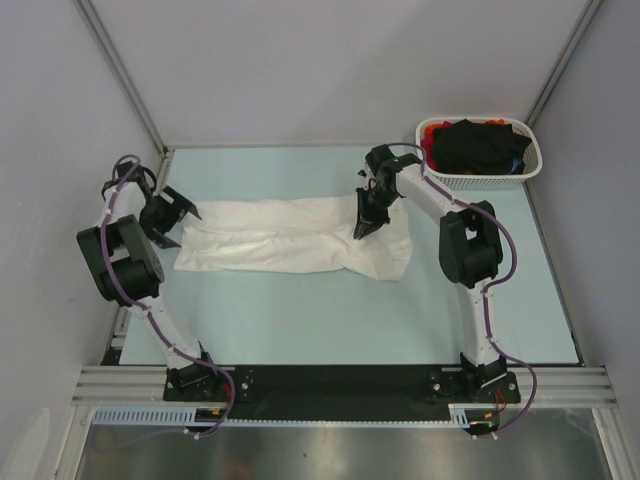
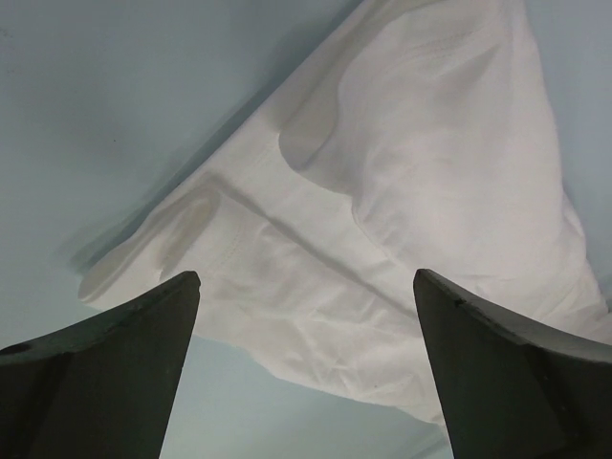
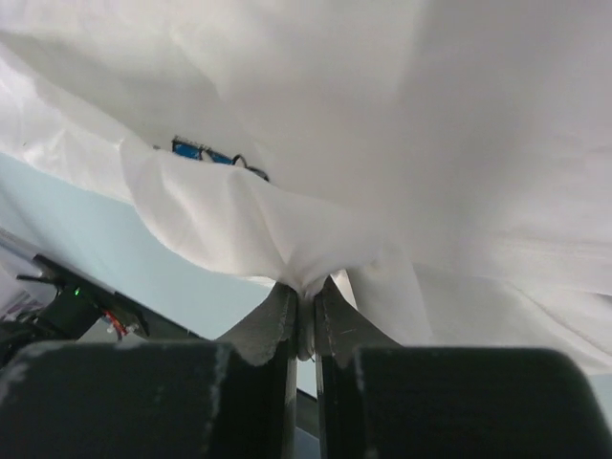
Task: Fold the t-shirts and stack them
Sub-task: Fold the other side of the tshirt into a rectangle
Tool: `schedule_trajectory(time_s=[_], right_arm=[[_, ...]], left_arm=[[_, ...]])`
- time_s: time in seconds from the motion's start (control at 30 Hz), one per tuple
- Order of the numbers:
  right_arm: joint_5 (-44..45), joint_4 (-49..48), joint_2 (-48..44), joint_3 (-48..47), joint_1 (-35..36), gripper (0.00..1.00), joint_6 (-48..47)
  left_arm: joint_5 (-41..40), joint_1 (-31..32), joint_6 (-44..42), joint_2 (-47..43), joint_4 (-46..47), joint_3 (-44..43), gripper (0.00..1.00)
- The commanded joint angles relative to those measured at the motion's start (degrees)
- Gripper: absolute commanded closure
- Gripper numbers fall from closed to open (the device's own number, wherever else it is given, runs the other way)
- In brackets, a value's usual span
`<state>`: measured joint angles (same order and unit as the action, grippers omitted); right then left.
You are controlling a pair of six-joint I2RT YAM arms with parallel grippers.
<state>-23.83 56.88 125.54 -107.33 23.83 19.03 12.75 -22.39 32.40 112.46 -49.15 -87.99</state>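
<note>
The white t-shirt [image 1: 270,238], spread on the table [image 1: 300,315], is pinched by one thin fold in the clenched right gripper [image 3: 306,290], the left gripper [image 2: 306,277] being held open and empty at its far end, so slippage is risked under any pull.

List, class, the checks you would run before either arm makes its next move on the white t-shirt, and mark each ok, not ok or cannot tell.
1. Right jaws shut on a fold of the white t-shirt: ok.
2. Left jaws gripping the shirt's left end: not ok; they stand open, holding nothing.
3. Shirt smooth: not ok; creased and bunched.
4. Bare table on the shirt's near side: ok.
5. Black shirt and red shirt inside the basket, apart from the work: ok.
6. Which face is up: cannot tell; only a sliver of blue print shows.
</note>
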Motion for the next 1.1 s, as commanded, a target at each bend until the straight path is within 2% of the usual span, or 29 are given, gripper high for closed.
schedule_trajectory(time_s=[0.0, 0.03, 0.07, 0.1, 0.13, 0.17, 0.23, 0.33, 0.6, 0.83, 0.97, 1.07], right_arm=[[8.6, -1.3, 0.5, -4.6, 0.0, 0.86, 0.2], [11.9, -1.3, 0.2, -4.9, 0.5, 0.68, 0.0], [18.9, -1.8, -1.2, -5.3, 1.8, 0.57, -0.8], [21.7, -2.6, -2.2, -5.0, 2.4, 0.49, -1.4], [23.7, -3.3, -3.1, -4.9, 3.1, 0.29, -1.8], [29.5, -4.7, -5.1, -4.8, 4.2, 0.21, -2.5], [33.8, -6.3, -7.1, -3.8, 5.4, 0.02, -3.2], [37.6, -9.1, -11.7, -1.6, 6.7, 0.0, -4.4], [29.7, -4.3, -20.1, 6.2, 7.0, 0.06, -3.6], [24.8, -1.2, -22.3, 11.3, 7.9, 0.13, -5.9], [21.2, -0.1, -20.3, 14.0, 8.1, 0.18, -5.4], [21.8, -1.2, -20.4, 14.5, 9.9, 0.2, -5.2]], left_arm=[[1.6, 1.1, -1.8, -3.2, 0.2, -1.8, 0.0], [1.7, 1.4, -2.0, -3.3, 0.2, -1.8, 0.0], [1.9, 1.4, -2.4, -3.3, 0.2, -1.8, 0.0], [2.1, 1.6, -2.6, -3.3, 0.2, -1.8, 0.0], [2.2, 1.7, -2.6, -3.4, 0.1, -1.7, 0.0], [2.3, 1.8, -2.8, -3.4, 0.1, -1.7, 0.0], [2.5, 2.2, -2.9, -3.5, 0.1, -1.6, 0.0], [3.7, 3.0, -3.2, -4.1, 0.5, -1.4, 0.0], [4.7, 6.5, -4.3, -5.4, 0.9, 1.7, 0.0], [4.7, 7.8, -4.5, -3.7, 0.8, 1.9, 0.0], [4.6, 8.7, -4.4, -2.3, -0.2, 1.0, 0.0], [4.6, 9.3, -4.6, -1.7, -0.6, 0.4, 0.0]])
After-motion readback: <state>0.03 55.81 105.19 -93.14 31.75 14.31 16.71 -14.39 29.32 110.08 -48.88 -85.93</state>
